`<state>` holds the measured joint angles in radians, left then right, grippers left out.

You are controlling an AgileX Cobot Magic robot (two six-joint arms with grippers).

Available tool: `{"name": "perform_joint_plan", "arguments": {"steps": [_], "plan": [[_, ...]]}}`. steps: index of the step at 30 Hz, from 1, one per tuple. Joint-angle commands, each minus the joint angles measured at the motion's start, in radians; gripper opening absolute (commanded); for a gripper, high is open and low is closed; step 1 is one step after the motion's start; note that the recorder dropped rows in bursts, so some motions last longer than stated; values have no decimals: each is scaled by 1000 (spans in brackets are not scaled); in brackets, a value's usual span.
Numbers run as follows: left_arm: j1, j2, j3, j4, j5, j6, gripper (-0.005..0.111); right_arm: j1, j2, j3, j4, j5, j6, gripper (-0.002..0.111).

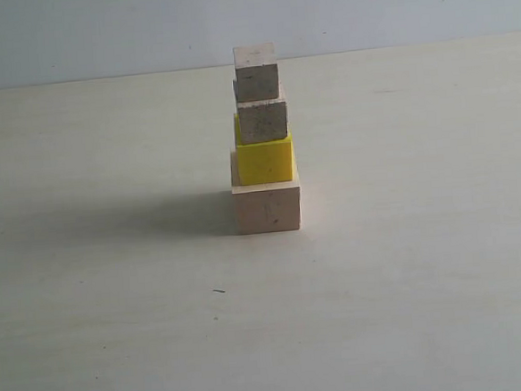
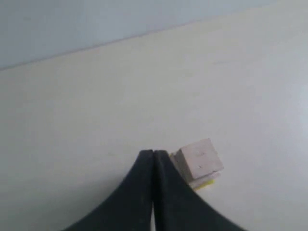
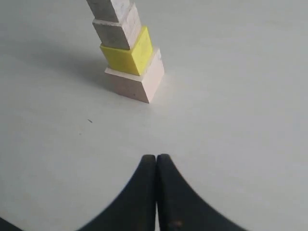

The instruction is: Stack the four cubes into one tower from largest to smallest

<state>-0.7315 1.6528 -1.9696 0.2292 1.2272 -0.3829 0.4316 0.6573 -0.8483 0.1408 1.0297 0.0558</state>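
The tower stands in the middle of the table in the exterior view: a large pale wood cube (image 1: 267, 208) at the base, a yellow cube (image 1: 264, 158) on it, a small wood cube (image 1: 262, 120) above, and the smallest wood cube (image 1: 255, 72) on top. No gripper shows in the exterior view. My left gripper (image 2: 153, 153) is shut and empty, high above the tower, whose top cube (image 2: 198, 160) lies just beside its tips. My right gripper (image 3: 156, 157) is shut and empty over bare table, well short of the tower's base cube (image 3: 136, 82) and yellow cube (image 3: 128, 55).
The pale tabletop (image 1: 408, 266) spreads out on all sides of the tower. A light blue wall (image 1: 97, 32) runs along its far edge. A tiny dark speck (image 1: 218, 291) lies in front of the tower.
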Motion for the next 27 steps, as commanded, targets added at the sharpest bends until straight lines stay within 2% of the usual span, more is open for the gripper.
{"name": "perform_joint_plan", "arguments": {"steps": [1,4,7,12,17,20,23,25,27], "plan": [[32,-28,15,23,-6,48,0,-1,83,3,-6,-71,5,0],[69,-28,71,7,-6,96,0,-1,172,3,-6,-125,20,0],[120,-28,180,-16,-6,96,0,-1,273,3,-6,-192,20,0],[265,-28,446,-170,-8,224,0,-1,541,3,86,-403,23,0],[364,-60,605,-237,-129,275,0,-1,700,3,200,-534,14,0],[392,-85,682,-385,-239,341,0,-19,718,1,226,-565,14,0],[394,-89,764,-704,-308,565,0,-83,716,-6,307,-542,4,0],[392,-89,804,-786,-351,639,0,-115,721,-6,369,-536,-56,0],[392,-89,828,-791,-371,642,0,-141,731,-6,458,-530,-132,0]]}}
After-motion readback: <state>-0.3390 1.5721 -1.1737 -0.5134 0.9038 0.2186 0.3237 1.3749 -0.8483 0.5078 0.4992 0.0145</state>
